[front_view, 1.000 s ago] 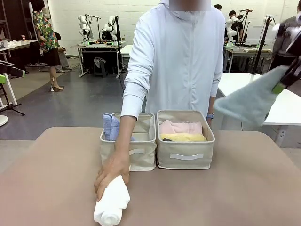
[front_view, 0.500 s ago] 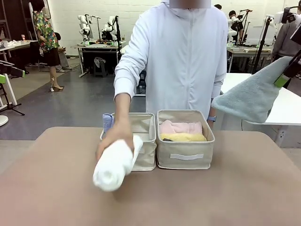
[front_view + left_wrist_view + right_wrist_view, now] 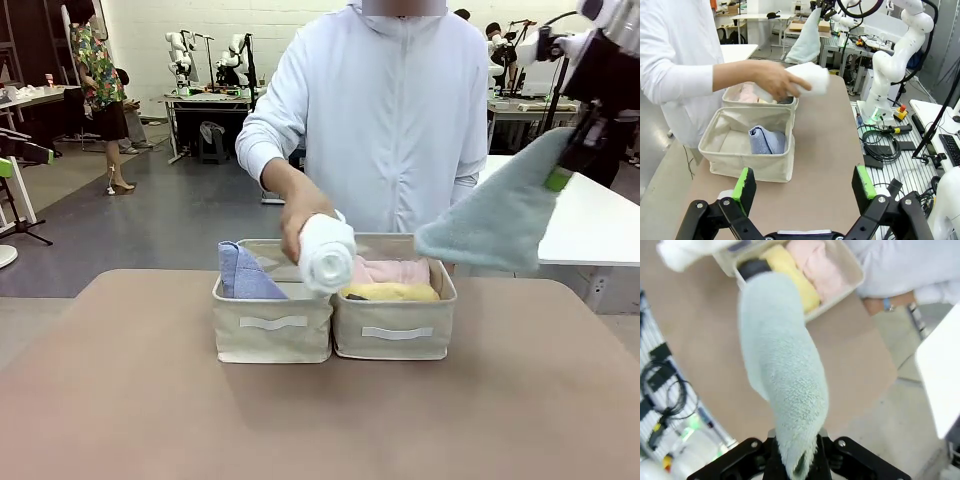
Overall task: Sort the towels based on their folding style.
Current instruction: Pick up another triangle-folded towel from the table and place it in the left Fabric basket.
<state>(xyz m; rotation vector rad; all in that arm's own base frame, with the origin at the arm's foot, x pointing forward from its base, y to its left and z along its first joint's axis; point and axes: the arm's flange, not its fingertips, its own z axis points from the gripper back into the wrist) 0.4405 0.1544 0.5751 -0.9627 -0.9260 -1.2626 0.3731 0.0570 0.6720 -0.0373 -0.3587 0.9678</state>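
Fingers of the right gripper (image 3: pixel 795 460) are pressed together on the narrow end of the grey-green towel (image 3: pixel 785 385). The right wrist view gives this grip close up, with the cloth hanging away from the camera toward the desk (image 3: pixel 700 355) below. That view also brings out a dark grey towel (image 3: pixel 754 267) at one end of the right basket (image 3: pixel 832 304), beside the yellow towel (image 3: pixel 782 260) and the pink towel (image 3: pixel 815 265). The hanging cloth covers part of the dark one.

From the front, the grey-green towel (image 3: pixel 500 225) hangs in the air above and to the right of the baskets, touching nothing but the gripper. The left wrist view shows the left gripper (image 3: pixel 804 180) with its fingers spread wide and nothing between them. It hovers over the desk short of the left basket (image 3: pixel 747 167), where the lavender-blue towel (image 3: pixel 767 141) lies alone.

The person's hand (image 3: pixel 296 222) holds the white towel (image 3: pixel 326 252), rolled, in the air above where the two baskets meet. From the front, the roll hides part of the pink towel and the right basket's far left corner.

A second ago the white towel lay on the desk in front of the left basket, under the person's hand. It has since been lifted up and back over the baskets. The grey-green towel has drifted left, nearer the baskets, in the same grip.
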